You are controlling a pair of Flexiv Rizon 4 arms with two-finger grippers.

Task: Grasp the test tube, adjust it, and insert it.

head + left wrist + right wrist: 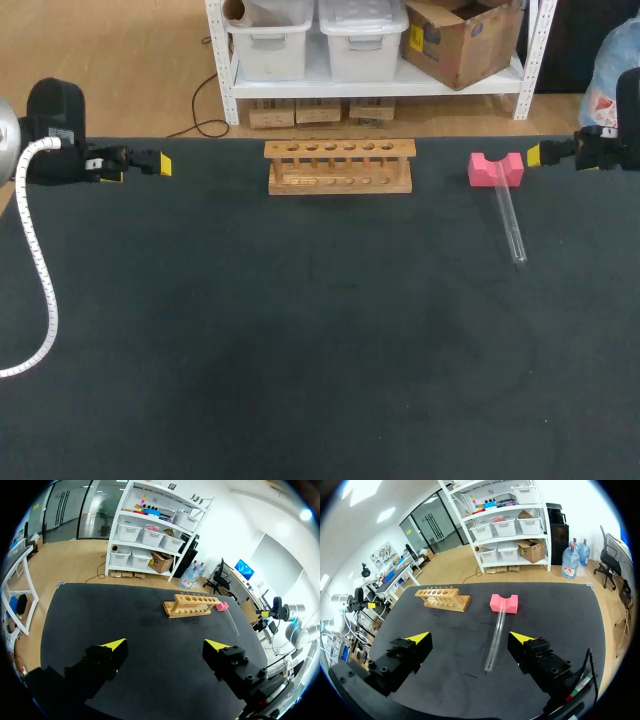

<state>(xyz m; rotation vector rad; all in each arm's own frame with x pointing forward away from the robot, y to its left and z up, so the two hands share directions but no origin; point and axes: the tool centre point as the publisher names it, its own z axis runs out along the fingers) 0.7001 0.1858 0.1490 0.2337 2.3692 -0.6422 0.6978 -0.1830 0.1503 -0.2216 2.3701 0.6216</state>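
**Head view.**
- Test tube [509, 225]: clear, slim and straight. It lies toward the far right corner of the table [300, 350]. Its far end rests in the notch of a pink block [496, 169], and its other end lies on the dark surface, pointing toward the near edge.
- Wooden rack [340, 166]: a single row of holes, set at the middle of the far edge, well apart from the tube.
- Left gripper [150, 163]: at the far left edge, holding nothing.
- Right gripper [545, 154]: at the far right edge, just beyond the block, holding nothing.

**Left wrist view.**
- Left gripper [165, 645]: fingers spread wide, with bare table between them.
- Rack [192, 605], block [222, 606] and tube [232, 621]: all far ahead of the gripper.

**Right wrist view.**
- Right gripper [469, 638]: fingers wide apart.
- Tube [495, 640]: ahead of the gripper and untouched, with one end propped in the block [504, 603]. It looks transparent, hollow and empty.
- Rack [443, 599]: beyond the tube, off to one side.

**Handling estimate.** The tube is probably light, rigid, smooth and brittle. It would likely roll or slip under a loose pinch and crack under a hard one. The best hold appears to be across the barrel near the raised end by the block, where there is room beneath it for the fingers.
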